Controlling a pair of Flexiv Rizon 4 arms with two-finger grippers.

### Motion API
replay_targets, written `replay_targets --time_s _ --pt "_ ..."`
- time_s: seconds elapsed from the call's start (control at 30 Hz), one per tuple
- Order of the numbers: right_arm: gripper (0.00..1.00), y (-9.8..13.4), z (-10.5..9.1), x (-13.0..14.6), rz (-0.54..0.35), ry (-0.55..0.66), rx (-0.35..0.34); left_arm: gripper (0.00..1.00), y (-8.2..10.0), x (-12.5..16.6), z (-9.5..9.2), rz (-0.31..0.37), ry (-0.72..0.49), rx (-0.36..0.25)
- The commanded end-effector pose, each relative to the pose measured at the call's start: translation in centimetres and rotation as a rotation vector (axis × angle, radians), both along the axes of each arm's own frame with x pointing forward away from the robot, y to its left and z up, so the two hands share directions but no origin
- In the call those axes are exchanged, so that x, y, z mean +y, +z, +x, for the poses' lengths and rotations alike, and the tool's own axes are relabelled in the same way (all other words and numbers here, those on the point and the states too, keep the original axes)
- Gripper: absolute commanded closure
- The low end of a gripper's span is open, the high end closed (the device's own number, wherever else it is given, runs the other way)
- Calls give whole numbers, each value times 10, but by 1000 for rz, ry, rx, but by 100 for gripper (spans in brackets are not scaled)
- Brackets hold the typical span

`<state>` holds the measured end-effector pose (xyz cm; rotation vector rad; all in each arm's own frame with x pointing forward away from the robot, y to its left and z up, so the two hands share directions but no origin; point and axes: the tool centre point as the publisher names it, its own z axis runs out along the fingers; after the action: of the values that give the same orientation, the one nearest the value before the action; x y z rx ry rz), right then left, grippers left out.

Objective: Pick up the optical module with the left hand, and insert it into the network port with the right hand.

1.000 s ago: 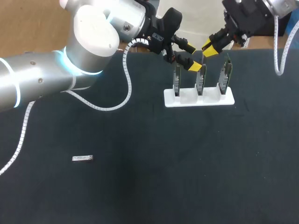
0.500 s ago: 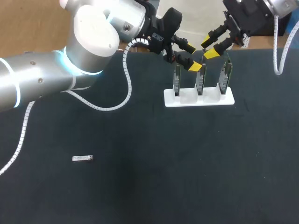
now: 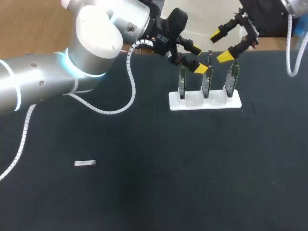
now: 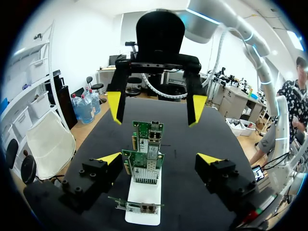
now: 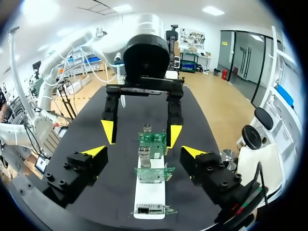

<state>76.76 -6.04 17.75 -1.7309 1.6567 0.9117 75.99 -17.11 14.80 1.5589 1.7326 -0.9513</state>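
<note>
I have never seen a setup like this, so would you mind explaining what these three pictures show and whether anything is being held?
This is a robot with two arms working at a dark table. The head view looks down from above and behind; the two round pictures come from cameras on each wrist, looking out along the fingers. Each arm ends in a gripper with two yellow-tipped fingers: the left gripper enters from the left, the right gripper from the upper right. Both are open and hold nothing, facing each other across a white holder in which three network cards stand upright. The optical module already sits in the port at the top of the middle card; another small silver piece lies alone on the table, far from both grippers.
</note>
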Motion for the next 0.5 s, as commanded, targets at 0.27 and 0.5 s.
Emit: replay_targets --time_s 0.27,0.5 --pt "0 5 3 -10 21 5 -6 0 1 -1 2 6 -3 4" --pt "100 8 1 -11 35 -13 -25 0 1 -1 2 6 -3 4"
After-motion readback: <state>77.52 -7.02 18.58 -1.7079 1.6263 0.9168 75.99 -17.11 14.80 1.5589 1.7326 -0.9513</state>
